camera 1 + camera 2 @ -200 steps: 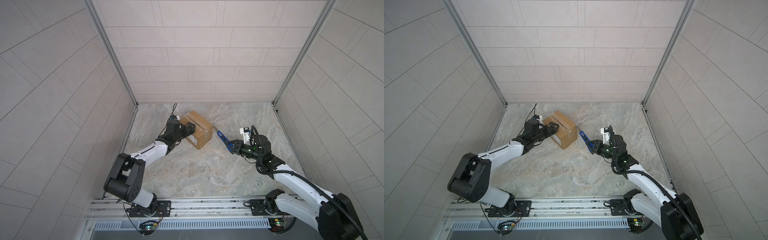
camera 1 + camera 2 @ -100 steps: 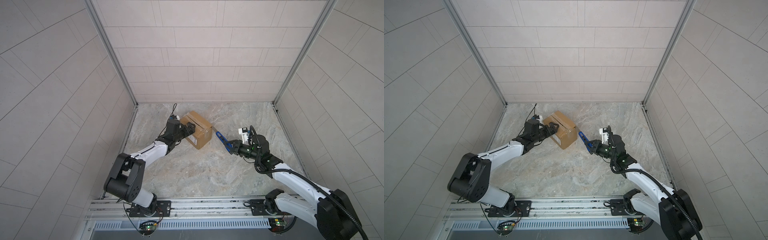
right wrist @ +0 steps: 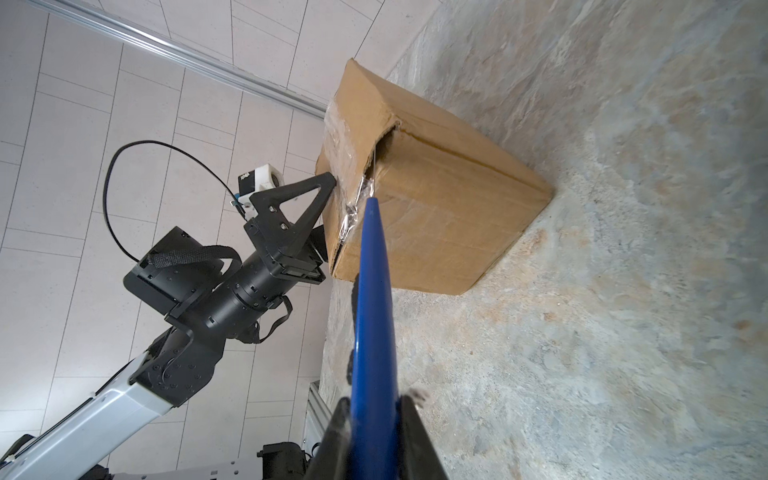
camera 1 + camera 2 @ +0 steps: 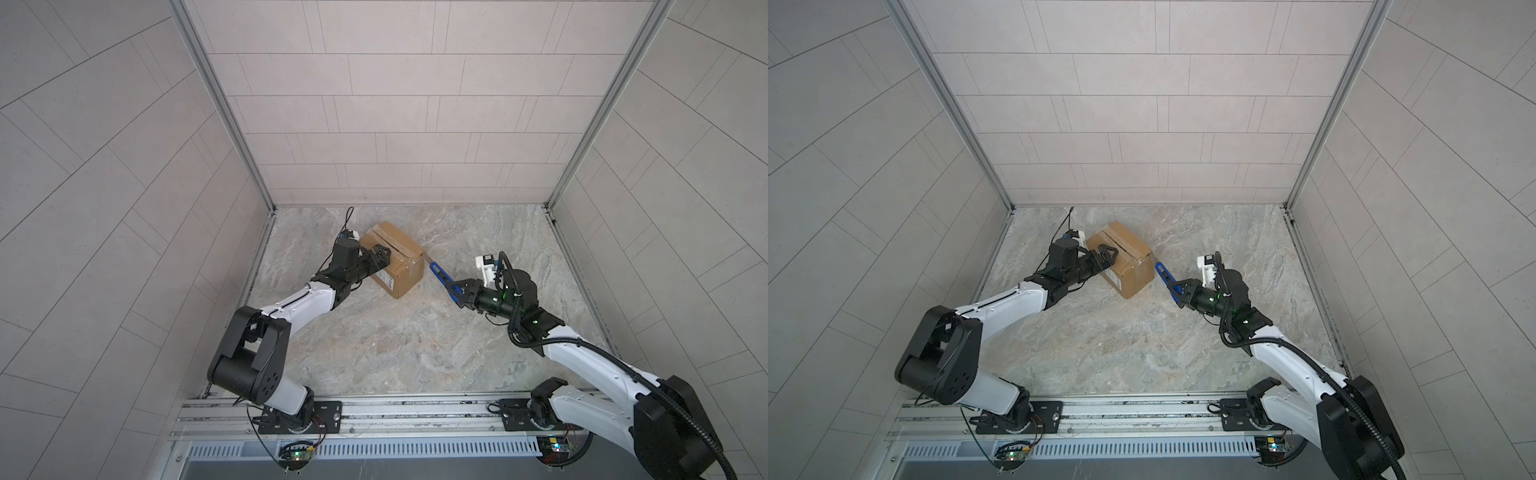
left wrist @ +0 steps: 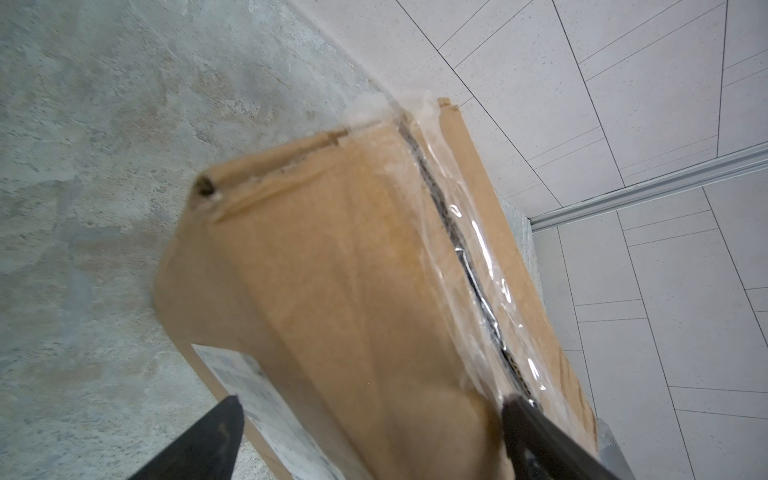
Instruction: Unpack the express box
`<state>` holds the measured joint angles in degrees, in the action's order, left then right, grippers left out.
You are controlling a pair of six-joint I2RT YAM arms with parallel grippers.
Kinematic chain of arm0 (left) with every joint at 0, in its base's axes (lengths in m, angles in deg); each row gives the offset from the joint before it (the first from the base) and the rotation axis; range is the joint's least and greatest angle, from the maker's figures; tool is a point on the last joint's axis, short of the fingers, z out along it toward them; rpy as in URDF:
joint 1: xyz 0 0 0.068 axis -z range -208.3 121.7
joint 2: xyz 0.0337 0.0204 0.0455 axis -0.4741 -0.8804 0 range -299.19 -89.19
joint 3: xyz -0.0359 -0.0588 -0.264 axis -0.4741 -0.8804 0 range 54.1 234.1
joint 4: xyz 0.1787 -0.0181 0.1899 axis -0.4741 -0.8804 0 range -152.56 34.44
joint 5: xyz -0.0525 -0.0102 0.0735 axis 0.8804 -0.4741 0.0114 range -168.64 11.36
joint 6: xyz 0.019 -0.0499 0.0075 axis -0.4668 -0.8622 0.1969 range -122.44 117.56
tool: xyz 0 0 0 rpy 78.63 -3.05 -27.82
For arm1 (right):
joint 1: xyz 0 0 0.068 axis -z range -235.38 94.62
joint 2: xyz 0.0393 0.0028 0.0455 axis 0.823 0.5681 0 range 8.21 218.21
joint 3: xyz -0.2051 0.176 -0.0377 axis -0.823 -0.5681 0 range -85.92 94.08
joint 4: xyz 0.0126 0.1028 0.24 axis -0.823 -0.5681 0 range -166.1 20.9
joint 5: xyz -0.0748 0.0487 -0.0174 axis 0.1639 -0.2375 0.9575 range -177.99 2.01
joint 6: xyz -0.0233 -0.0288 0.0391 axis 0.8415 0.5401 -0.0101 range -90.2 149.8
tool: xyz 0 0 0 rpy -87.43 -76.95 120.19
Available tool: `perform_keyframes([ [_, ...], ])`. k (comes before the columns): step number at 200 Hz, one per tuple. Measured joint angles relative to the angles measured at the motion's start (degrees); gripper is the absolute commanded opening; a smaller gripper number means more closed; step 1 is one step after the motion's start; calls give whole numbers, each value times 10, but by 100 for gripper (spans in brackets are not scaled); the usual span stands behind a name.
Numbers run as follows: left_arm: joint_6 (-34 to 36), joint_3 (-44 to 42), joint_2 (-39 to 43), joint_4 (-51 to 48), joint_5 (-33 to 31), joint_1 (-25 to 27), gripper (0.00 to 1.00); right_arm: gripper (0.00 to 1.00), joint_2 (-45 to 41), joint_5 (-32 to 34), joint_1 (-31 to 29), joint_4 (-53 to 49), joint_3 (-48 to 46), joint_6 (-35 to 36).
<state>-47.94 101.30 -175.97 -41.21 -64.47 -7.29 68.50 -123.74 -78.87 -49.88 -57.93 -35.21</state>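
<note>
Marbled surface (image 4: 395, 345), express box (image 4: 395, 257) toward its back left. Seemingly steadied by left gripper (image 5: 370, 419), fingers (image 5: 208, 440) spread wide astride one edge, for slitting the taped seam (image 5: 457, 249) with blue utility knife (image 4: 442, 280) clamped in right gripper's (image 4: 461, 291) fingers (image 3: 415, 440).

- The back wall (image 4: 395, 104), at 12 o'clock in both top views, is pale grey-beige tile laid in staggered rows.
- The left wall (image 4: 104, 208) at 9 o'clock and the right wall (image 4: 685, 228) at 3 o'clock carry the same tile.
- Two aluminium corner posts (image 4: 222, 104) (image 4: 604, 104) mark where the walls meet.
- The bench (image 4: 395, 340) has a marbled grey and tan top.
- A metal rail (image 4: 415, 411) runs along its edge at 6 o'clock.
- The light is even and soft, and shadows are faint.
</note>
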Motion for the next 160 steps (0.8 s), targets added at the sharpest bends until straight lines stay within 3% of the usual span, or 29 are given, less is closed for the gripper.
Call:
perform_keyframes([
  [160,-1,0,0,1,0,0,99,0,31,-5,-19,47,1,-62],
])
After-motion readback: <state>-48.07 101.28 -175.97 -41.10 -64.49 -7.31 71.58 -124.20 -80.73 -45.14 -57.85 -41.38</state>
